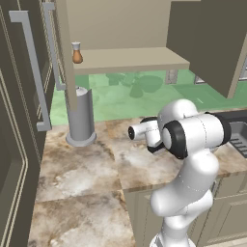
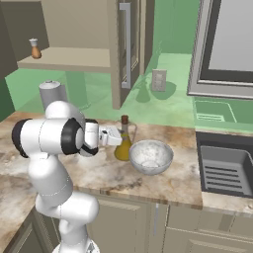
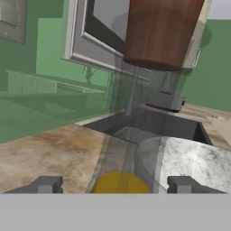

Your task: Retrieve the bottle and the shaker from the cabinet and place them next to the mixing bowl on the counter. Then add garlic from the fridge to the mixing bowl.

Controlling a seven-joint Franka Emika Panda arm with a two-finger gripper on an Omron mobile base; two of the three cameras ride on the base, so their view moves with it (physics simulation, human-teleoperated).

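Shaker (image 2: 34, 49) is sitting at the left end of the cabinet (image 2: 74, 58) shelf, upright, well apart from everything on the desk (image 2: 173, 180). Grey cylinder (image 2: 52, 93) is standing on the desk below the shelf, behind the arm's shoulder.

Gripper (image 2: 118, 139) is reaching rightward at the bottle (image 2: 123, 141), level with its lower neck. Hand view: fingers (image 3: 45, 185) are sitting spread, one tip on each side of the bottle (image 3: 131, 135), visible gap between each tip and the glass, so released and not clamping anything. Cork stopper (image 3: 160, 31) is looming right above the camera.

Bottle is standing upright on the desk, just beside the mixing bowl (image 2: 150, 157) on the bowl's left; cannot tell if they are touching. Sink (image 2: 225, 168) is lying to the right of the bowl.
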